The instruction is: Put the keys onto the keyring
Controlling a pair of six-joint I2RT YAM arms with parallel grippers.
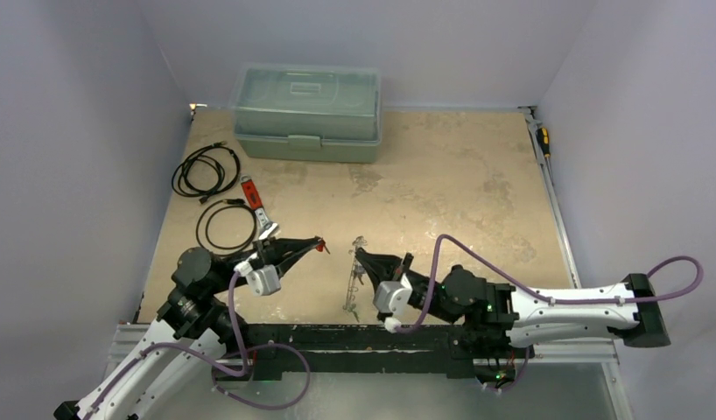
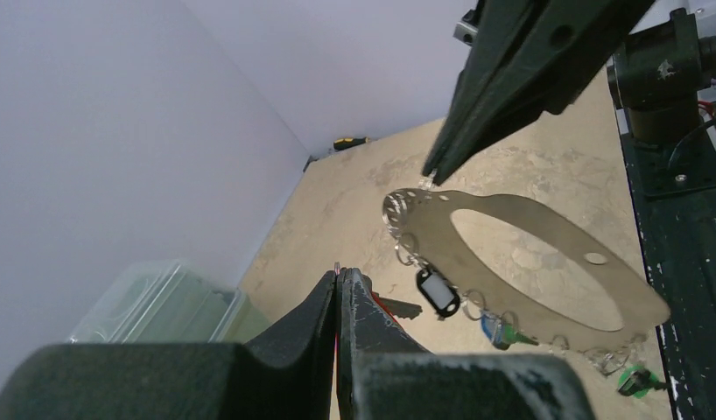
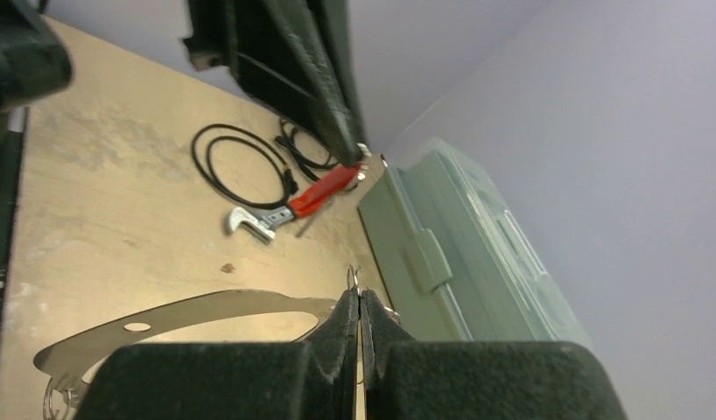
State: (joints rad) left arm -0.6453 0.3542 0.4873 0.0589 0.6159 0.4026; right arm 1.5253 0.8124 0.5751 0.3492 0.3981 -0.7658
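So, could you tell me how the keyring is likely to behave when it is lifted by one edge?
Probably stiff: the keyring juts out flat from the right gripper's shut jaws, pinched at one edge, without visible sag. Likely light, being thin sheet. The keys dangling from it would probably swing when moved.

Plain pale walls (image 1: 74,131) are closing in a worn table (image 1: 442,175), and a left arm (image 1: 134,374) and a right arm (image 1: 565,306) are sitting bolted along its near edge. A toolbox (image 1: 307,114), coiled cables (image 1: 181,184) and a wrench (image 1: 258,208) are lying there, suggesting a robotics lab.
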